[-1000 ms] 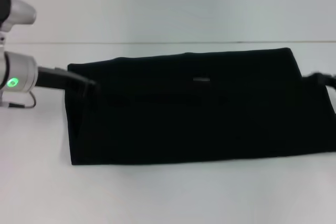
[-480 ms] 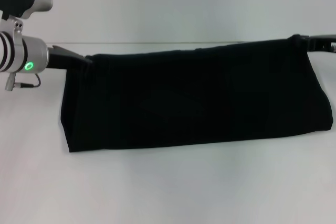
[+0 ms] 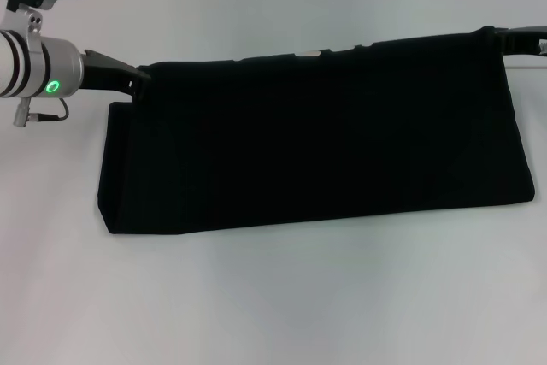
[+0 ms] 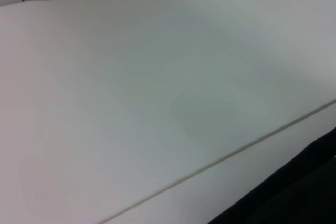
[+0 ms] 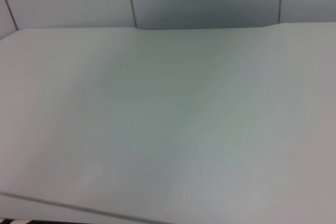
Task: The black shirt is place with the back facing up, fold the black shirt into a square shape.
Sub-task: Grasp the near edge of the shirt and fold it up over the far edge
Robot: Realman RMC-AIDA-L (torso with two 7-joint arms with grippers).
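1. Two grippers are working here, one at each upper corner of the black shirt (image 3: 316,138), which is hanging as a wide dark band across the middle of the head view.
2. Nearest the camera, the white tabletop (image 3: 282,305) is lying bare in front of the shirt's lower edge, and that edge is resting on the tabletop in a nearly straight line.
3. Above that edge the cloth is rising as a folded double layer, with a second layer showing at its left end.
4. At the upper left corner, the left gripper (image 3: 130,79) is pinching the fabric, its dark fingers closed on the cloth beside the silver wrist with a green light.
5. At the upper right corner, the right gripper (image 3: 506,41) is reaching in from the frame's edge and touching the shirt's top edge, seemingly clamped on it.
6. Farther off, both wrist views are showing mostly pale tabletop and a wall behind, with a sliver of black fabric (image 4: 294,192) at one corner of the left wrist view.
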